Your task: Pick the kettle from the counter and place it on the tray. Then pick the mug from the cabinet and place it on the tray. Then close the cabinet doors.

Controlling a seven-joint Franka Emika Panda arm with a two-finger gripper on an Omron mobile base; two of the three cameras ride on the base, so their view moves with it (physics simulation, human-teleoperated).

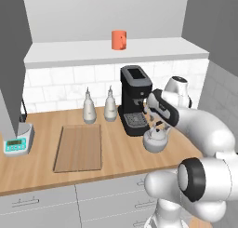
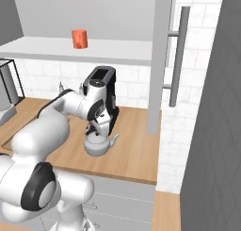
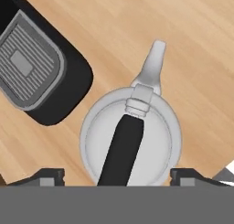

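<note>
Kettle (image 3: 130, 141) sits beneath the spread, downward-pointing hand (image 3: 118, 175)

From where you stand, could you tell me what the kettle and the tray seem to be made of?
The kettle looks like metal: a smooth silver-grey body with a soft sheen, and a matt black handle, perhaps plastic. The tray looks like unvarnished wood: light brown and matt, with faint grain lines along its length.

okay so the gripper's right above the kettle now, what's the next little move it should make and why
Probably close the fingers on the black handle. In the hand view the gripper is open, a fingertip on each side of the handle, centred over the kettle. The kettle sits on the counter beside the coffee machine, and the tray is bare.
</note>
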